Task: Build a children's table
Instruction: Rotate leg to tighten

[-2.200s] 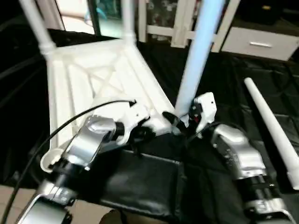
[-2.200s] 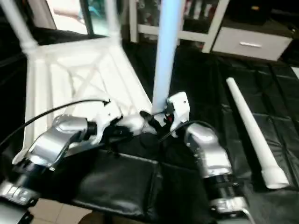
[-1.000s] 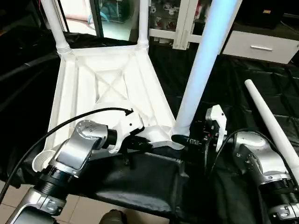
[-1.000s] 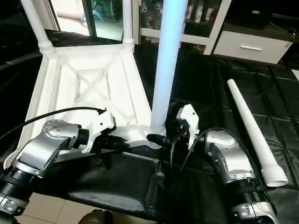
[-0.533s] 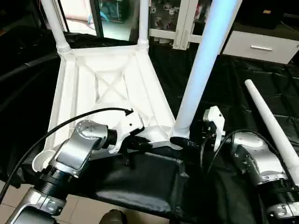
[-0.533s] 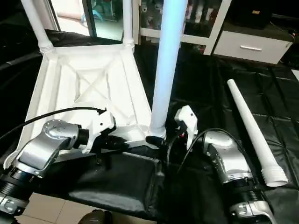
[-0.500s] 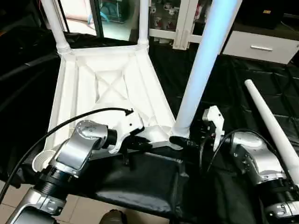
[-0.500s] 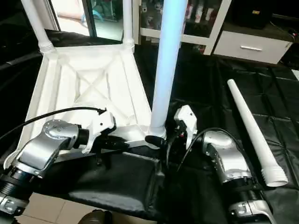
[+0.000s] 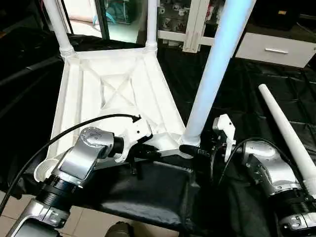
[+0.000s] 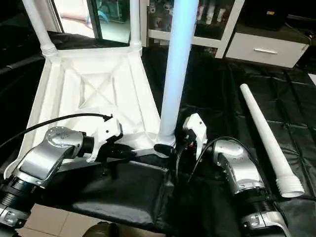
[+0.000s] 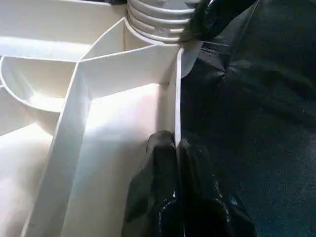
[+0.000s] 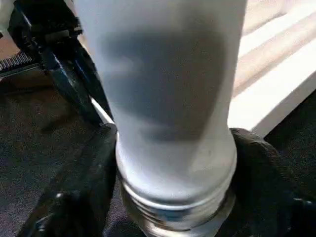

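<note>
The children's table top (image 9: 113, 94) lies upside down on the black-sheeted work table, X-ribs facing up. Two white legs (image 9: 57, 24) (image 9: 151, 22) stand in its far corner sockets. A third leg (image 9: 210, 79) stands upright in the near right socket, with my right gripper (image 9: 191, 149) shut around its ribbed base (image 12: 173, 197); one black finger (image 12: 79, 197) shows on each side. My left gripper (image 9: 148, 154) is shut on the top's near rim (image 11: 177, 98), close beside that socket. The fourth leg (image 9: 289, 136) lies loose on the sheet at right. The near left socket (image 9: 44, 170) holds nothing.
White cabinets with glass doors (image 9: 197, 24) and a white drawer unit (image 9: 274, 49) stand behind the work table. A black cable (image 9: 74, 131) arcs over my left forearm. The work table's front edge (image 9: 148, 212) runs just below my grippers, with tiled floor beyond.
The view has shifted and steadied since the earliest frames. My right wrist has edged slightly left around the leg's base. The left gripper stays on the rim.
</note>
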